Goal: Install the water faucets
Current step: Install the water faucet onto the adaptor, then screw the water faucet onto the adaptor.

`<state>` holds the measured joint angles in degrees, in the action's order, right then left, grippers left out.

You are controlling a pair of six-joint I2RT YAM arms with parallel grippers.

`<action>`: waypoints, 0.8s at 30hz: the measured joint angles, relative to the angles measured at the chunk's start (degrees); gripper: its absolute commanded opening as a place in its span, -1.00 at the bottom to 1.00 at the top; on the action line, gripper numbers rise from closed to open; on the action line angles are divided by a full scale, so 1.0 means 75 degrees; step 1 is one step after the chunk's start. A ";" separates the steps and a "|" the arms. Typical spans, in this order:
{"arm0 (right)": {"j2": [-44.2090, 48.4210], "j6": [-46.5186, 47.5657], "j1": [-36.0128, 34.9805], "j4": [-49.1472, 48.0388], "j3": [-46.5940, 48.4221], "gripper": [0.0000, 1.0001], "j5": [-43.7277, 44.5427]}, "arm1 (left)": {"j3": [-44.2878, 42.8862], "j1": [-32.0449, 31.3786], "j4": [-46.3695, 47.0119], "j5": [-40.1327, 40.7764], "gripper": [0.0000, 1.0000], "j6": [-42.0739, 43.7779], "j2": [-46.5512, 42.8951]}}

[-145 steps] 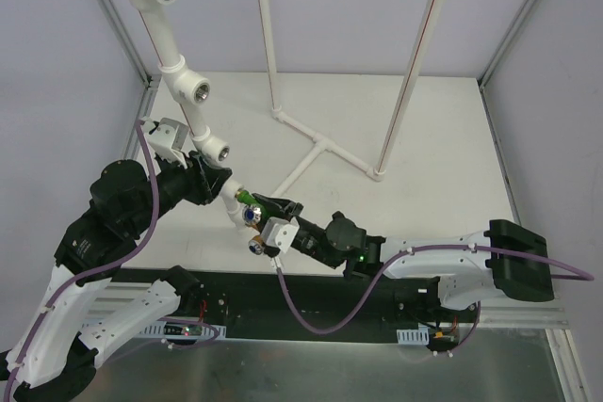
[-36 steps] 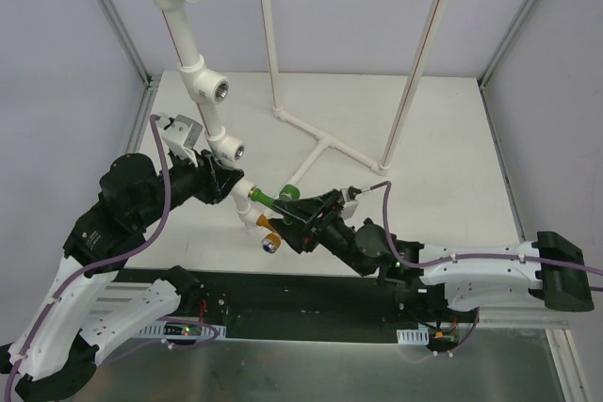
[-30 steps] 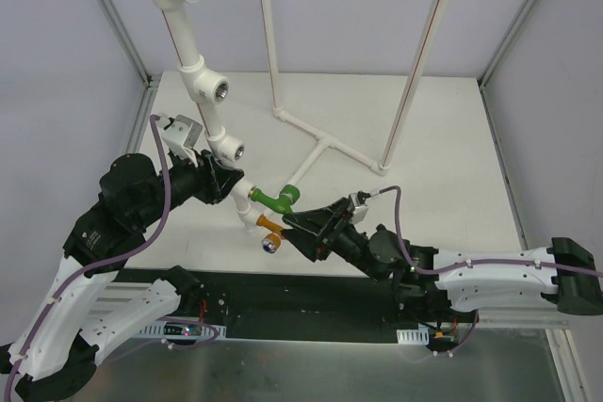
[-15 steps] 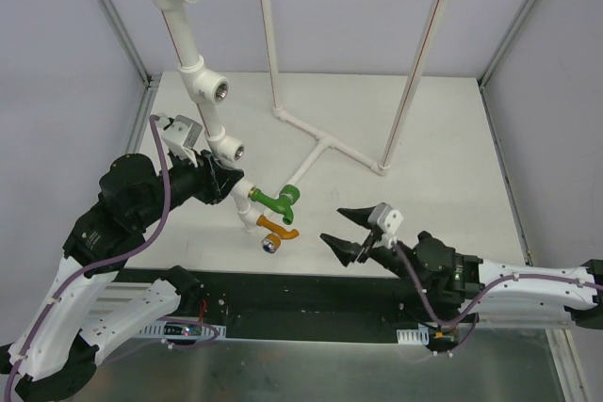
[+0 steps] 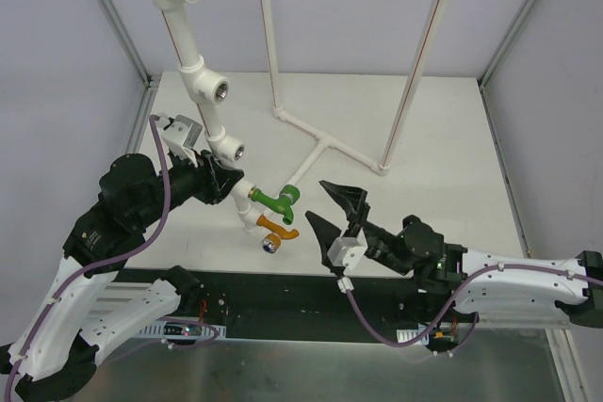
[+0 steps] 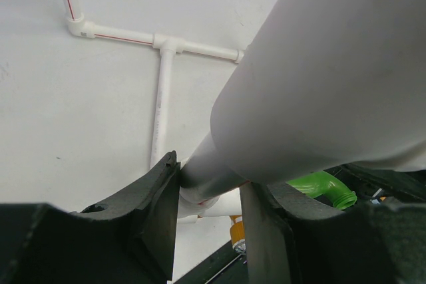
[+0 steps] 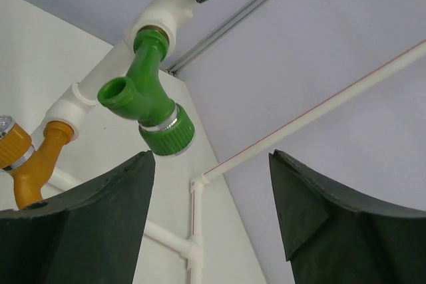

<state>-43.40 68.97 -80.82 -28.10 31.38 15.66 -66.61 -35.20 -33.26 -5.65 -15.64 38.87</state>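
Overhead view of a white table [image 5: 443,129] w/ two black-and-white robot arms. The left gripper [image 5: 229,187] is clamped on the slanted white pipe [image 5: 177,30], its jaws pressed to either side just above the lowest fittings. It prob. holds there to steady the pipe vs. twisting while taps go in. Wrist cam agrees: dark fingers [image 6: 156,197] hug the pipe, no gap.

The green faucet [image 5: 276,200] sits in a fitting at the pipe's lower end. The orange faucet [image 5: 274,226] sits in the next one below, silver end toward the arms. Both look seated; how tight can't be told.

The right gripper [image 5: 316,201] hangs wide open & empty just beside the green faucet, not touching, jaws facing it.

Nearby: open fittings [image 5: 220,91] higher up the pipe, threaded holes bare, and a floor pipe frame [image 5: 316,143] w/ thin uprights behind the faucets. Nothing stands btwn the right gripper & the faucets, but the frame lies close behind, so there is little swing room on that side.
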 measured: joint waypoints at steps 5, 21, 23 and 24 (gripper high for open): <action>-0.0781 0.0501 0.0017 -0.0221 0.0306 0.51 -0.0571 | 0.0003 0.0000 0.0000 -0.0009 -1.00 0.0000 0.0000; -0.2151 0.0673 0.0268 -0.0924 0.0592 0.05 -0.1309 | 0.0003 0.0000 0.0000 -0.0009 -1.00 0.0006 -0.0003; -0.2314 0.0662 0.0341 -0.1081 0.0653 -0.10 -0.1352 | 0.0003 0.0000 0.0000 -0.0009 -1.00 0.0006 -0.0003; -0.2393 0.0638 0.0382 -0.1177 0.0667 -0.16 -0.1358 | 0.0009 0.0000 0.0000 -0.0009 -1.00 0.0006 -0.0009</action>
<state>-61.34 73.76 -77.95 -36.93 36.38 5.48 -66.54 -35.20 -33.26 -5.72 -15.59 38.81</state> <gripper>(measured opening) 0.509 0.384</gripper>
